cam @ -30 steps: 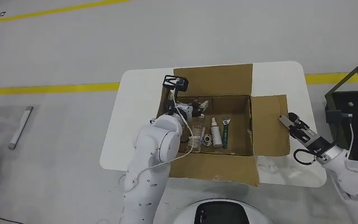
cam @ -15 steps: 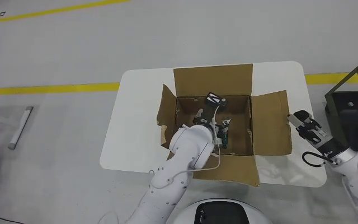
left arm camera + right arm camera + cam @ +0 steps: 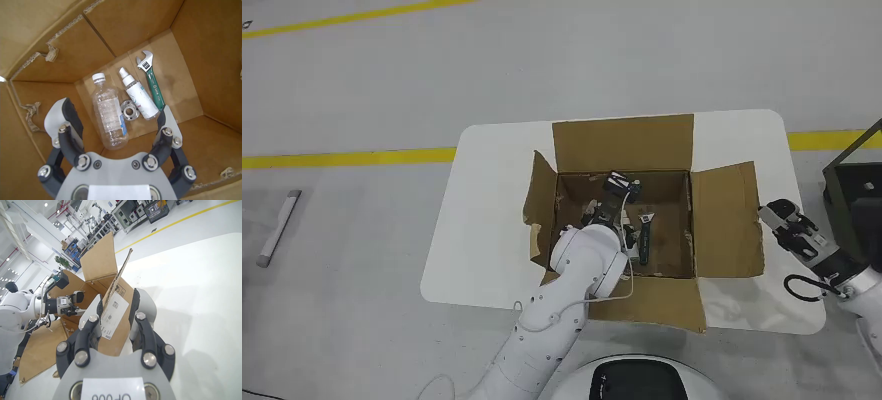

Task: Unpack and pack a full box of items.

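An open cardboard box (image 3: 622, 145) stands on the white table (image 3: 482, 220). On its floor lie a clear plastic bottle (image 3: 108, 111), a white spray bottle (image 3: 139, 96), a metal flange (image 3: 129, 110) and a green-handled wrench (image 3: 154, 87), side by side. My left gripper (image 3: 115, 108) hangs open inside the box above the bottle and flange, holding nothing; the top view has it (image 3: 617, 188) over the box's middle. My right gripper (image 3: 119, 296) is open with the edge of the box's right flap (image 3: 121, 272) between its fingers, at the flap's outer side (image 3: 779, 215).
The box's flaps spread outward: far (image 3: 622, 140), right (image 3: 727, 220), front (image 3: 642, 300) and a torn left one (image 3: 540, 195). A dark crate (image 3: 854, 195) stands off the table's right edge. Bare table lies left of the box.
My left arm swung from the box's far-left corner to over its middle and dipped inside. My right gripper drew back from above the right flap to its outer edge.
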You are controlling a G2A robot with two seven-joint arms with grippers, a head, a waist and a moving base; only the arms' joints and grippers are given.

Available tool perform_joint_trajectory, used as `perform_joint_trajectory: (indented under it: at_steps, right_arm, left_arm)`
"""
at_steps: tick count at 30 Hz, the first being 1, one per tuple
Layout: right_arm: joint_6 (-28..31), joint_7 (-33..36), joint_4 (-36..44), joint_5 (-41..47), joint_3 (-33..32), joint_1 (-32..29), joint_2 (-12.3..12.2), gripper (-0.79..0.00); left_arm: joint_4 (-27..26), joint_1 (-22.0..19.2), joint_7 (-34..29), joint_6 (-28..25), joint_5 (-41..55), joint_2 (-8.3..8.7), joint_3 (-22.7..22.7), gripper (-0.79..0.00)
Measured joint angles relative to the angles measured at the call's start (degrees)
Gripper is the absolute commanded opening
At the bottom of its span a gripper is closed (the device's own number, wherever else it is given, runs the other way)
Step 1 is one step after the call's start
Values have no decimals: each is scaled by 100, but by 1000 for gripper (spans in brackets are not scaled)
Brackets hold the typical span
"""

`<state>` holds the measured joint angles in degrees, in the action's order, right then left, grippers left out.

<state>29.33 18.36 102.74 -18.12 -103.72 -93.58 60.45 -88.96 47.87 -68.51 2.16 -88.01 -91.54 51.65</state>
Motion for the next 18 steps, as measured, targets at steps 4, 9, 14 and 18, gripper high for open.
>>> perform_joint_trajectory:
  at_steps: [4,9,14,18]
  right_arm:
    - [9,-13,26,-4,0,3,3,-437]
    - [17,-33,24,-33,-12,-20,6,-425]
    - [13,-64,51,-55,-27,-80,12,-422]
    - [8,-93,80,-71,-38,-129,17,-422]
  left_arm:
    - [67,60,118,-26,-150,7,-50,0]
    - [429,-40,-72,273,-807,-39,-186,0]
    - [1061,-322,-587,353,-964,-140,-291,0]
    - [1421,-482,-690,345,-892,-222,-353,0]
